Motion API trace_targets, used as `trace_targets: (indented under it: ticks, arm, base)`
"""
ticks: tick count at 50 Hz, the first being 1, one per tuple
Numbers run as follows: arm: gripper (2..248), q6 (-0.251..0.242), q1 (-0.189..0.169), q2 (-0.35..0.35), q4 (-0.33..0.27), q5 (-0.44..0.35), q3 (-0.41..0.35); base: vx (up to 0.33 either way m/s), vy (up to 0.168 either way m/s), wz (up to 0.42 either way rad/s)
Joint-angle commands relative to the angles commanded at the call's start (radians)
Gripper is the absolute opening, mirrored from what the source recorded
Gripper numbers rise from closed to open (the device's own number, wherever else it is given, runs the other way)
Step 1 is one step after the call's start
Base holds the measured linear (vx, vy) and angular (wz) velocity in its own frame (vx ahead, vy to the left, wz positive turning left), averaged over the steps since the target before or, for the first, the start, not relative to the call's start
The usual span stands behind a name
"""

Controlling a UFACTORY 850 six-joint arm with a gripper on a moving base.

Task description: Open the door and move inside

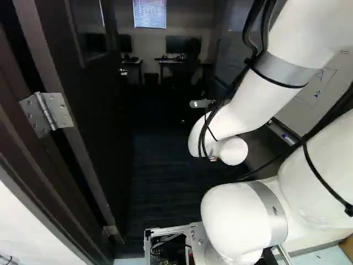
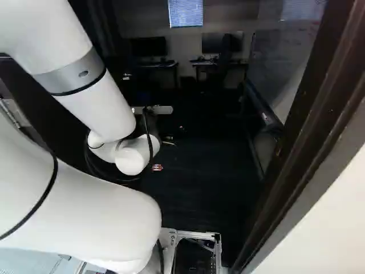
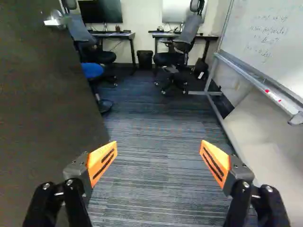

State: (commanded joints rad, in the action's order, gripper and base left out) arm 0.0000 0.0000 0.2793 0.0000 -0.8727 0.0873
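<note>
The arm (image 1: 238, 113) is bent; its white upper part comes down from above and behind the claw (image 2: 168, 141) to the wrist (image 1: 230, 150), which is right behind the claw. The claw is pointing fwd., away from the base, and it is wide open: its two fingers stand well apart, w/ the orange pads (image 3: 102, 161) on the inner sides, at L & R of the gap btw. them. Black cables (image 1: 223, 99) run along the arm, behind the claw.
</note>
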Motion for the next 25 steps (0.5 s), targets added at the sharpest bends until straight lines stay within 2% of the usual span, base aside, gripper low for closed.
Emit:
trace_targets:
  ticks: [25]
  arm:
    - [247, 0.0, 0.0, 0.0, 0.0, 0.0, 0.0]
  base:
    - [0.201, 0.011, -0.016]
